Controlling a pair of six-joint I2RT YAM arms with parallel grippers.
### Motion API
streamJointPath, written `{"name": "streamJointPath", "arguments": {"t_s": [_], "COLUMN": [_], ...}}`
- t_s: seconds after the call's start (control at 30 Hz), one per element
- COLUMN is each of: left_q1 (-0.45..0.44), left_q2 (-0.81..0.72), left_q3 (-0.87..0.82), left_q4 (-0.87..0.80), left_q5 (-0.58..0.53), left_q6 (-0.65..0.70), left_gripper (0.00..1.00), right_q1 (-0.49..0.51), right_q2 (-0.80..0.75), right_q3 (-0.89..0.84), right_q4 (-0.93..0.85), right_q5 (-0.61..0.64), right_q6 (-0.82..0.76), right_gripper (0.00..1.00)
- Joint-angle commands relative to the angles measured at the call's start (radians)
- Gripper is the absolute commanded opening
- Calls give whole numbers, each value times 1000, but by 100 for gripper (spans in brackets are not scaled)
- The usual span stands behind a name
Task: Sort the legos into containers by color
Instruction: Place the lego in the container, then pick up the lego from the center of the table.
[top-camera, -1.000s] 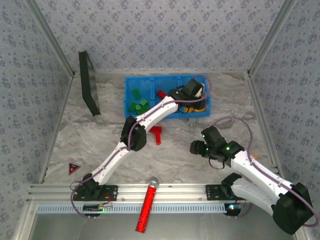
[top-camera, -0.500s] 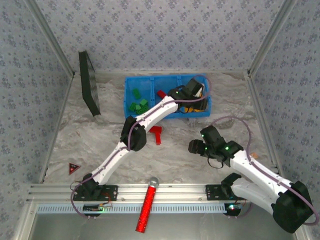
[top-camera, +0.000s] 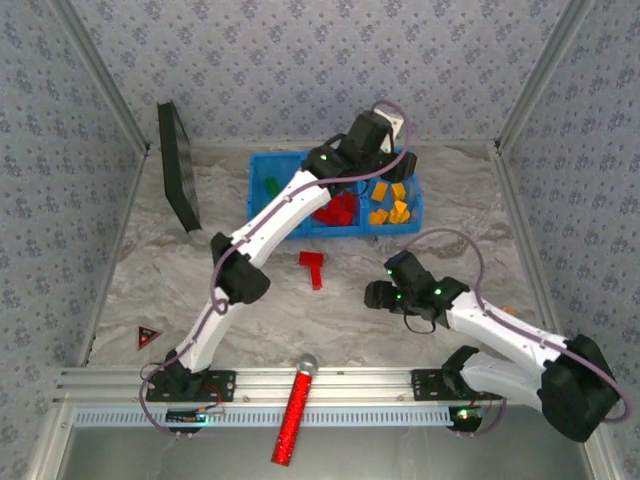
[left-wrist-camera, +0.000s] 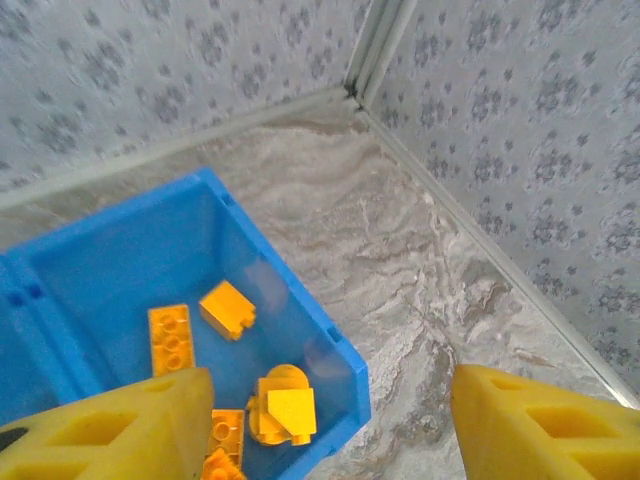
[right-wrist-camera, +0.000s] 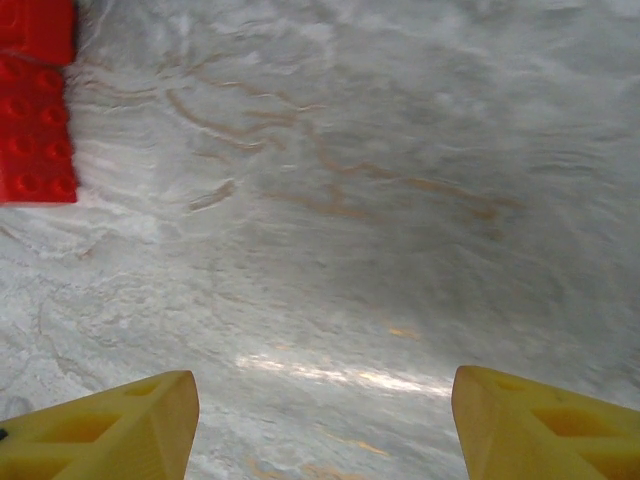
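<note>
**A:** So, what does the top view give?

**B:** The tray (top-camera: 258, 172) lies at the back of the table (top-camera: 150, 280). There are green bricks (top-camera: 272, 187) in its left bin, red bricks (top-camera: 338, 210) in the middle and orange bricks (top-camera: 390, 207) in the right. Two red bricks lie loose on the table in front of the tray. The left gripper (top-camera: 372, 140) hangs over the tray's rear rim; its gap is hard to judge from up there. The right gripper (top-camera: 372, 294) is low over the table, just right of the loose bricks and pointing at them.

**A:** Anything else up there?

**B:** A black panel (top-camera: 178, 165) leans at the far left; a glittery red cylinder (top-camera: 293, 410) lies across the near rail.

**A:** And the left wrist?

**B:** Its yellow fingers (left-wrist-camera: 130, 420) stand wide apart with nothing between them, so it is open and empty. It hangs above the tray's right bin, where the orange bricks (left-wrist-camera: 227, 308) lie scattered on the floor; two or three near the corner may be stacked, though I can't be sure.

**A:** The right wrist?

**B:** Much the same; the fingers (right-wrist-camera: 110, 420) are spread with bare table between them, gripping nothing. The loose bricks sit at the upper left, well ahead of the tips and off to their left, not touched.
</note>
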Motion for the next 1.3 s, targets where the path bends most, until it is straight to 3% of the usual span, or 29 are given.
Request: {"name": "streamJointPath", "arguments": {"t_s": [0.0, 0.2, 0.33, 0.53, 0.77, 0.97, 1.27], "left_q1": [33, 146, 245, 363, 446, 501, 514], "left_q2": [-161, -518, -701, -1009, -1245, -1333, -1362], "left_q3": [-181, -727, -962, -1312, -1476, -1547, -1573], "left_q4": [4, 232, 242, 233, 119, 47, 2], "left_q5": [-43, -72, -66, -96, -114, -123, -117], "left_q6": [42, 9, -18, -45, -74, -84, -97], "left_gripper": [65, 67, 68, 70, 72, 73, 73], "right_q1": [72, 164, 181, 182, 232, 233, 204], "right_q2": [93, 312, 464, 657, 818, 877, 881], "right_q3": [80, 239, 353, 518, 711, 749, 761], "right_q4": [98, 145, 163, 111, -60, -93, -108], "right_q5": [37, 90, 71, 75, 208, 232, 219], "right_q6": [-14, -63, -99, -151, -192, -201, -249], "right_gripper": [70, 75, 82, 82, 80, 70, 34]}}
